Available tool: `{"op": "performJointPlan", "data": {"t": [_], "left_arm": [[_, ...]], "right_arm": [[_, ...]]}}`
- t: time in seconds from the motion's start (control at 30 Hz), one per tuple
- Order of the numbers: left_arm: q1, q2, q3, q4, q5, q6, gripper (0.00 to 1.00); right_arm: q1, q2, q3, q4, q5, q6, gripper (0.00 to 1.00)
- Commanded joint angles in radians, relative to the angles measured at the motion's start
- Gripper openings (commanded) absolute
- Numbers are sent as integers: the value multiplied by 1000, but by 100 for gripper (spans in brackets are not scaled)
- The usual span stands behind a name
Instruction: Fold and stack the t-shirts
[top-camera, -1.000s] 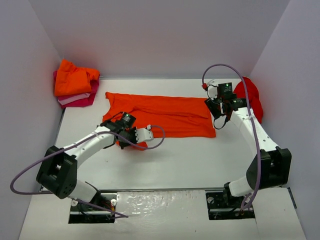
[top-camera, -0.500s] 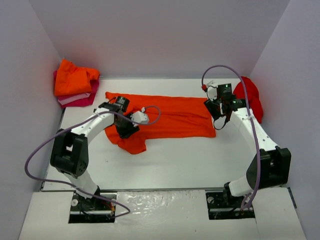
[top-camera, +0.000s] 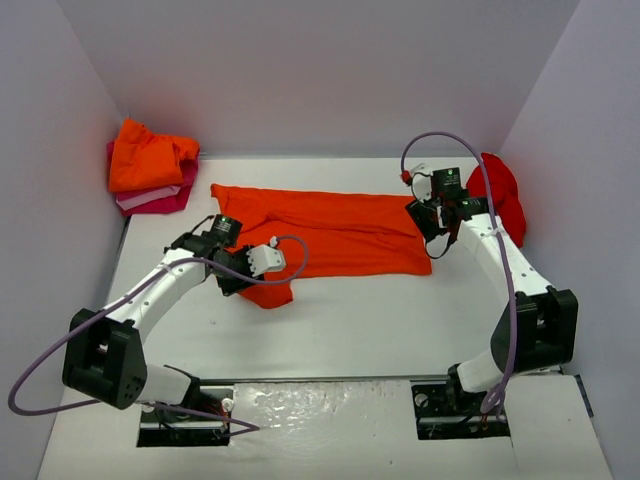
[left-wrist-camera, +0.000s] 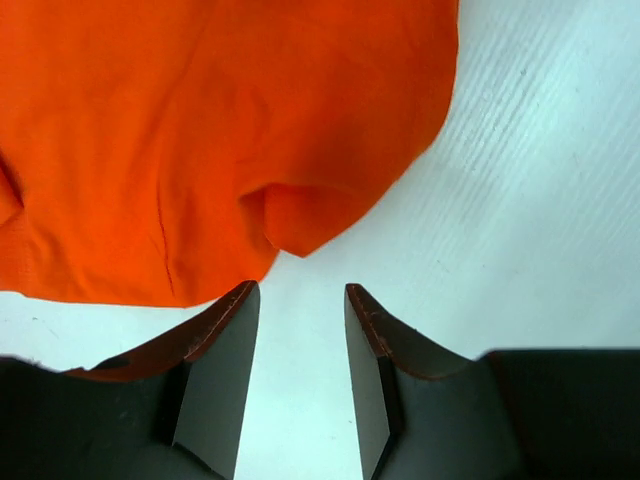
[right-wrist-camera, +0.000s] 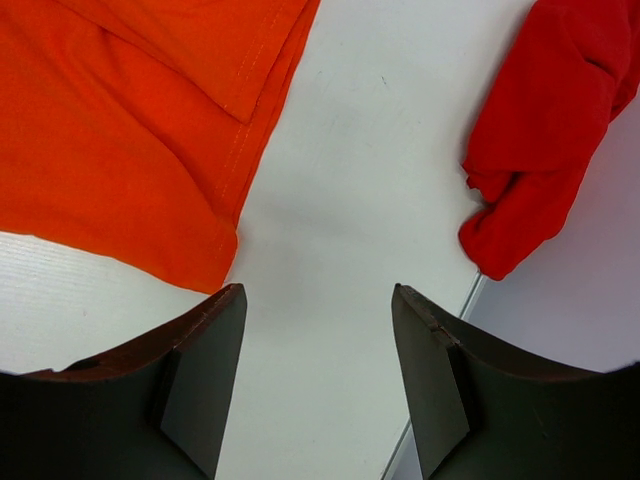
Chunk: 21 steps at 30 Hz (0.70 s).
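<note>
An orange t-shirt (top-camera: 330, 225) lies spread flat across the middle of the table, with a sleeve lobe (top-camera: 266, 291) hanging toward the near left. My left gripper (top-camera: 234, 277) is open and empty just left of that lobe. In the left wrist view (left-wrist-camera: 300, 287) bare table shows between the fingers and the shirt edge (left-wrist-camera: 200, 120) lies just ahead. My right gripper (top-camera: 432, 240) is open and empty at the shirt's right edge. In the right wrist view (right-wrist-camera: 318, 288) it hovers between the orange shirt (right-wrist-camera: 120, 130) and a crumpled red shirt (right-wrist-camera: 560, 110).
A folded orange shirt (top-camera: 148, 155) sits on a pink one (top-camera: 158, 199) at the far left corner. The red shirt (top-camera: 498, 193) lies against the right wall. White walls close in the table (top-camera: 360, 320) on three sides.
My left gripper swung up over the shirt's left part, then drew back toward the near left beside the sleeve lobe. The right gripper barely moved.
</note>
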Motion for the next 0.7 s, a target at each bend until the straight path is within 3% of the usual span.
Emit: {"op": "performJointPlan", "data": {"t": [0.0,0.2,0.3,0.67], "left_arm": [[-6,-24,-51,-7,-55,66,34],[-12,-6,-114,55,-78,81,34],[-16,26,-115,68,-67,80,29],[-49,63,-136,162,-73,64,29]], "right_arm": [[5,2,8,36,-19,13,57],[18,19,4,32,-19,13,58],[21,24,2,29,-17,14,58],[22,32,0,25,-8,17,58]]}}
